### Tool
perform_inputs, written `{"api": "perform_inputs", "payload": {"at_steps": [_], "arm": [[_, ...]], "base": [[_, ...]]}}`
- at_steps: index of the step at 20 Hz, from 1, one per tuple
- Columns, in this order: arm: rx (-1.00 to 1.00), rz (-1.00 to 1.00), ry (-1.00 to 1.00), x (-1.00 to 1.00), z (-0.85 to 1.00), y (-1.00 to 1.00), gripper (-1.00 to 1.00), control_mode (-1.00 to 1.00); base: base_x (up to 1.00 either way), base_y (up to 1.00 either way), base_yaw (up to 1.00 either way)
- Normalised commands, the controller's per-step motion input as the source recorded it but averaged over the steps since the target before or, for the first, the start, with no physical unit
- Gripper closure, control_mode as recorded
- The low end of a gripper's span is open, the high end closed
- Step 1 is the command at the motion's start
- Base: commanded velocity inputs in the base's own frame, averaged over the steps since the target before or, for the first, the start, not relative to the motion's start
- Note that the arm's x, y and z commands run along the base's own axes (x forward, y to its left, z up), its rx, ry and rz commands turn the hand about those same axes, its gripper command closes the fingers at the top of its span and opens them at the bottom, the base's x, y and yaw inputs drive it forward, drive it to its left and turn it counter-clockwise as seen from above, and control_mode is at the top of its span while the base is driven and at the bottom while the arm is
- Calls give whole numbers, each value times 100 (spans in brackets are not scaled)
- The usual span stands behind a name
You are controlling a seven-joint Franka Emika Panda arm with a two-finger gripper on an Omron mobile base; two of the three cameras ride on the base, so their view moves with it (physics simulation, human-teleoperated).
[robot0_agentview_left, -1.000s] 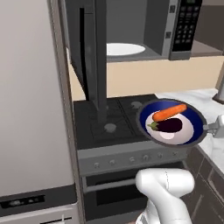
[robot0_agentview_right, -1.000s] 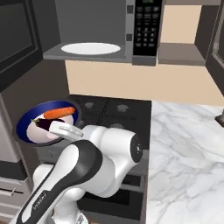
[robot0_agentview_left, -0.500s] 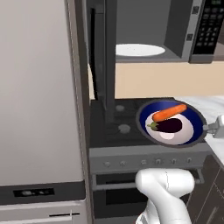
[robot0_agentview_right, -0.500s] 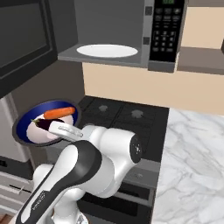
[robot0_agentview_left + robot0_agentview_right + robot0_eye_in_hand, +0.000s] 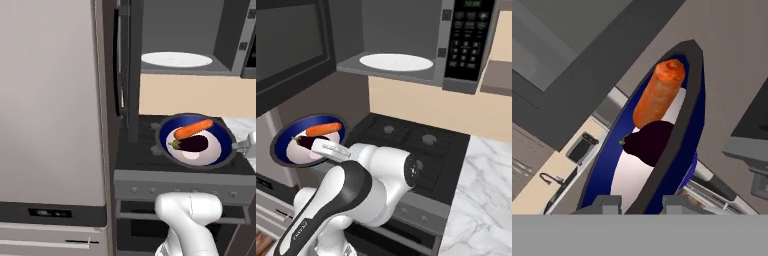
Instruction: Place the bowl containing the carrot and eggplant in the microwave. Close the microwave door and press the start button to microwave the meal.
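Since the earlier frames the whole picture has slid sideways: the base has driven, so the fridge (image 5: pixel 50 115) now takes up more of the left base view, while the bowl (image 5: pixel 196 142) keeps the same place relative to the arm. We hold the bowl level, clear above the stove (image 5: pixel 416 142) and below the microwave (image 5: pixel 406 50), presumably so the carrot (image 5: pixel 193 128) and eggplant (image 5: pixel 191 144) stay put while we line up with the open cavity. The gripper (image 5: pixel 641 204) is narrowed on the bowl's rim, one fingertip either side. The hand view shows that pinch edge-on; the base views do not. The right base view shows the turntable (image 5: pixel 396 62) bare and the keypad (image 5: pixel 467 40); the left base view shows the microwave door (image 5: pixel 131 65) swung wide, edge-on.
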Motion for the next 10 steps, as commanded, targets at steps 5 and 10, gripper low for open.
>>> {"api": "perform_inputs", "payload": {"at_steps": [5, 10], "arm": [[0, 0, 0, 0, 0, 0, 100, 100], [1, 5, 0, 0, 0, -6, 100, -100]], "base": [[28, -26, 28], [3, -10, 9]]}}
